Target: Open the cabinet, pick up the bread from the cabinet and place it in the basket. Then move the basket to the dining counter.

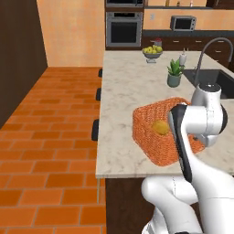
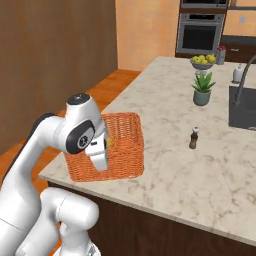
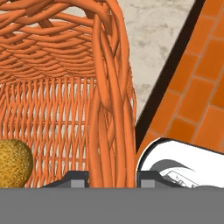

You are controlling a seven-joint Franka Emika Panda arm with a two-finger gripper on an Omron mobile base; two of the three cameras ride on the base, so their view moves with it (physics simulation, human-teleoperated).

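Hand view: claw [image 3: 113, 177] clamped narrow on the basket [image 3: 65, 100] wall, one finger each side. Bread [image 3: 13, 162] sits inside the basket. Basket is held above the marble table [image 1: 123, 87], near its edge; release seems left.

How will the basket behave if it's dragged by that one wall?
The basket is open weave, so the pinched wall may flex. Probably light: only the bread sits inside. Pulled from one side on smooth marble, it may swivel, and the round bread may roll.
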